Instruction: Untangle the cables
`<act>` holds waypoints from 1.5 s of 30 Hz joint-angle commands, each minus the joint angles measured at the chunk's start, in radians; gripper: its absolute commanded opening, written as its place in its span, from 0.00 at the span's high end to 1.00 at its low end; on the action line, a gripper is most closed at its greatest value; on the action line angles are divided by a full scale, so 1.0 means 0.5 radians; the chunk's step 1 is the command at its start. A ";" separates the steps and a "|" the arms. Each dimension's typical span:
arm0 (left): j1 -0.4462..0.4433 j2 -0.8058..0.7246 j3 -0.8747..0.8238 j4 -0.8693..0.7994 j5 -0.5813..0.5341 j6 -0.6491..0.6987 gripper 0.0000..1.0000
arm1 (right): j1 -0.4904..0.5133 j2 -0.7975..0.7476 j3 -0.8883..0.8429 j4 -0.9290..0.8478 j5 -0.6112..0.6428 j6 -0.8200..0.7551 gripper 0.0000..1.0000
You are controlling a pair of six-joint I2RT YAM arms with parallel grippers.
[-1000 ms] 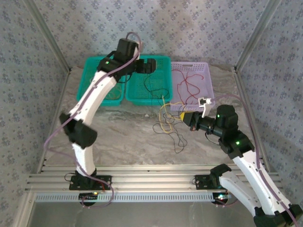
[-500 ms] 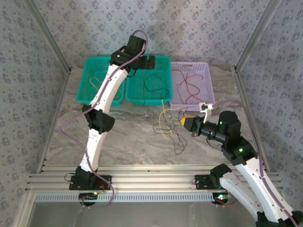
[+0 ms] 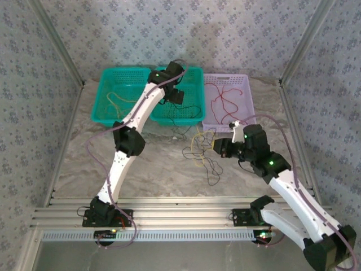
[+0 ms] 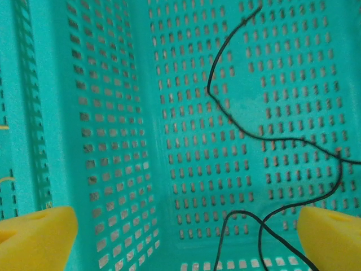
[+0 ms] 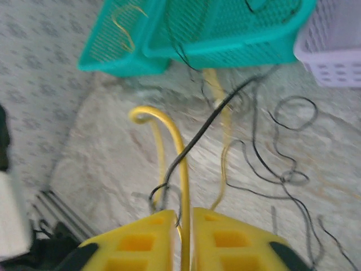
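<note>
Cables are tangled mid-table, one strand caught in the right gripper at their right. Behind them, along the far edge, a left basket, middle basket and right basket are ranged, further cables laid in each. The left gripper is hung over the middle basket.

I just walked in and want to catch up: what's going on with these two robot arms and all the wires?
The two arms appear to be sorting thin cables by colour. The right gripper pinches a yellow cable rising from the tangle on the table. The left gripper hangs open over the middle teal basket, where a black cable lies. Red cables lie in the lilac basket.
</note>
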 commanded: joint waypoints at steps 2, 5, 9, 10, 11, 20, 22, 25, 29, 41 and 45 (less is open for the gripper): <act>0.002 -0.026 0.021 -0.129 -0.020 0.018 0.00 | 0.053 0.068 0.023 -0.149 0.186 -0.099 0.80; 0.004 -0.027 0.022 -0.174 -0.014 0.026 0.00 | 0.120 0.099 0.057 -0.240 0.344 -0.145 0.70; -0.010 -0.029 0.018 -0.219 -0.051 0.046 0.00 | 0.203 0.123 0.103 -0.168 0.400 -0.165 0.59; -0.014 -0.031 0.019 -0.222 -0.058 0.043 0.00 | 0.234 0.130 0.090 -0.065 0.393 -0.139 0.56; -0.017 -0.037 0.020 -0.222 -0.059 0.036 0.00 | 0.264 0.157 0.073 0.113 0.344 -0.118 0.52; -0.042 -0.108 0.015 -0.231 0.011 -0.042 0.00 | 0.437 0.988 0.494 0.850 0.163 -0.188 0.36; -0.041 -0.133 0.016 -0.232 0.071 -0.071 0.00 | 0.447 1.199 0.591 0.930 0.159 -0.244 0.34; -0.042 -0.171 0.012 -0.217 0.148 -0.108 0.00 | 0.472 1.466 0.713 1.029 0.222 -0.327 0.33; -0.036 -0.208 0.012 -0.201 0.189 -0.133 0.00 | 0.509 1.698 0.822 1.131 0.365 -0.347 0.33; -0.015 -0.277 -0.094 -0.216 0.182 -0.126 0.00 | 0.610 1.795 0.851 1.337 0.971 -0.544 0.43; -0.004 -0.300 -0.150 -0.214 0.176 -0.110 0.00 | 0.542 1.697 0.772 1.374 1.030 -0.570 0.44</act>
